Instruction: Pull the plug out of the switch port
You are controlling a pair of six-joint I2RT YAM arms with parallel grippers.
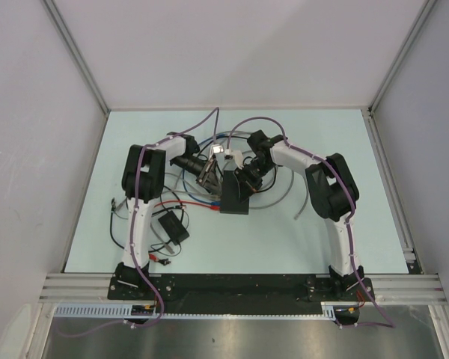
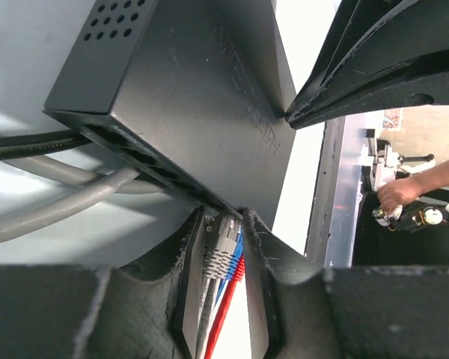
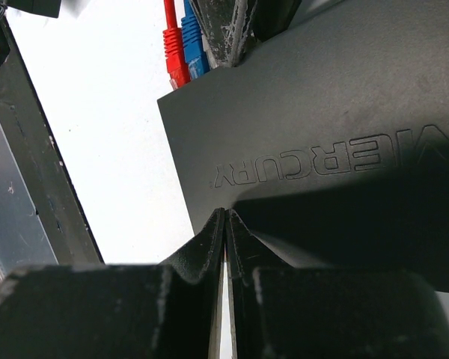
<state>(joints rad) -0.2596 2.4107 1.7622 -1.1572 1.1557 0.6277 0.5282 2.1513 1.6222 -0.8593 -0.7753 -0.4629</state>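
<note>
Desk [image 1: 284,247], left side: small black box [image 1: 172,225] with thin wires lies beside the left arm's base link, well apart from the work.

Left hand [image 2: 223,215]: reaches in at desk centre. Fingers closed in on the grey plug [image 2: 218,250], one on each side of it. Plug is seated in the switch port [image 2: 146,158], at the end of the socket row nearest the hand. A blue cable [image 2: 237,250] and a red cable [image 2: 228,299] run just beside the plug, in the same gap as seen from the left wrist. Further along the row, thick grey cables [image 2: 67,206] leave the sockets to the left.

Switch [image 2: 202,90]: flat dark grey box at desk centre, between the two hands; port edge faces the left hand. Raised lettering [image 3: 322,161] shows on its broad face.

Right hand [image 3: 225,218]: fingers pressed together, nothing between them. Tips touch the switch at the edge opposite the ports. Right arm arcs in from the right side.
</note>
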